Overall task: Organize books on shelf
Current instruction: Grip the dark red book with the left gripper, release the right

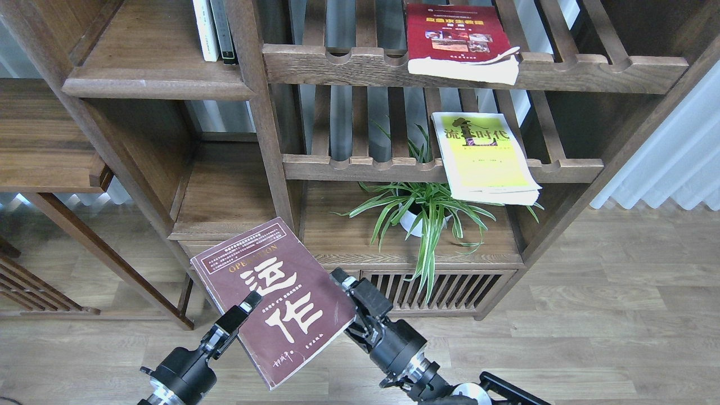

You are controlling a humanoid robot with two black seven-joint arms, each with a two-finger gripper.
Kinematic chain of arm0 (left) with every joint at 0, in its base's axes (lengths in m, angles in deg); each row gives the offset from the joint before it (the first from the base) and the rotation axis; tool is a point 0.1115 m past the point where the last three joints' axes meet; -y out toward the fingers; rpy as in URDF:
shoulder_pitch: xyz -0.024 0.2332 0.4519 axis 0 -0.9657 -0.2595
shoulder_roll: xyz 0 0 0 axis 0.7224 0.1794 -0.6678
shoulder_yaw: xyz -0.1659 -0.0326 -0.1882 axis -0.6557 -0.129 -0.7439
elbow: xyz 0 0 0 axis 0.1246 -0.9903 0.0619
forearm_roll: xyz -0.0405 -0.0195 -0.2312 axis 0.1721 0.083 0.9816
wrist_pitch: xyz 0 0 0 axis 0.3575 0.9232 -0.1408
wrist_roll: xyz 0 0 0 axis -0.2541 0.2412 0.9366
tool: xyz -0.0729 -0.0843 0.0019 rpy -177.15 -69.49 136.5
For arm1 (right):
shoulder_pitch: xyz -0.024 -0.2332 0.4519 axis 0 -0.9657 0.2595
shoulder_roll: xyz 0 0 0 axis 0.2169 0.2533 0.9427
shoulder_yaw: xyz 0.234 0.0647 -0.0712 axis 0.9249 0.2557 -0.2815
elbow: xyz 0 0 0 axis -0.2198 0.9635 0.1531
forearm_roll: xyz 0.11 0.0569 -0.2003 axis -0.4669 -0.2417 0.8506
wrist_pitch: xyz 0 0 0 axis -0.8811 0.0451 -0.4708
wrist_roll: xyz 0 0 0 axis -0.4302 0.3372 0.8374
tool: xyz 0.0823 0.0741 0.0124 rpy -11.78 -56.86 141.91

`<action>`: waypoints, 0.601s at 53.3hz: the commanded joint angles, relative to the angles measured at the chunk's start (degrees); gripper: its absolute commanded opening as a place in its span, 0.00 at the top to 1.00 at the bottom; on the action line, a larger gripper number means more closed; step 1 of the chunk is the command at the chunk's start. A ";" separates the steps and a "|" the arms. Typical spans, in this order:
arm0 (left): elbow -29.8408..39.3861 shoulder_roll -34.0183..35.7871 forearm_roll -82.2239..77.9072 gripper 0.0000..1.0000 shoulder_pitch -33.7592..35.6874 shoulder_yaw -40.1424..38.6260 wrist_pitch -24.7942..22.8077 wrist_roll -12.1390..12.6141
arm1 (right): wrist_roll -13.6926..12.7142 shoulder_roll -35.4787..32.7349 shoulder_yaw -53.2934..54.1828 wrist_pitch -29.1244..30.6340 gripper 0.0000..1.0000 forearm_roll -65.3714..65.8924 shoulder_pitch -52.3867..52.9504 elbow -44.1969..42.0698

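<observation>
The dark maroon book (275,298) with big white characters hangs tilted in front of the bookcase's low cabinet. My left gripper (244,308) is shut on its lower left edge, with one finger on the cover. My right gripper (344,282) sits at the book's right edge, off the cover; only one finger shows. The yellow-green and white book (484,157) lies flat on the middle slatted rack. The red book (455,39) lies flat on the upper slatted rack. The solid dark-brown shelf (146,67) is at the upper left.
Two thin books (214,28), one white and one dark-spined, stand at the solid shelf's right end. A potted spider plant (422,214) stands on the cabinet top under the racks. A lower solid board (225,191) lies left of the plant. Wooden floor lies below.
</observation>
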 commanded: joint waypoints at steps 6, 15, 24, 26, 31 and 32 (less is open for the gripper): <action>-0.02 3.02 0.05 0.97 1.12 -0.90 0.01 5.25 | 0.30 0.00 3.93 0.00 0.02 0.01 0.02 -0.55; 0.32 3.02 -2.32 0.98 1.20 -3.36 0.01 9.55 | 0.39 0.00 4.19 0.00 0.02 0.01 -0.07 -1.43; 0.68 3.11 -7.33 0.99 1.20 -6.96 0.01 12.37 | 0.39 0.00 4.46 0.00 0.02 0.10 0.02 -2.66; 1.11 3.29 -8.56 0.99 1.20 -7.84 0.01 12.72 | 0.39 0.00 4.98 0.00 0.02 0.10 0.11 -2.84; 2.34 3.20 -8.92 0.99 1.20 -9.51 0.01 12.55 | 0.39 0.00 5.34 0.00 0.02 0.10 0.63 -3.28; 2.35 3.20 -8.92 0.99 1.20 -9.69 0.01 12.55 | 0.39 0.00 5.34 0.00 0.02 0.10 0.72 -3.28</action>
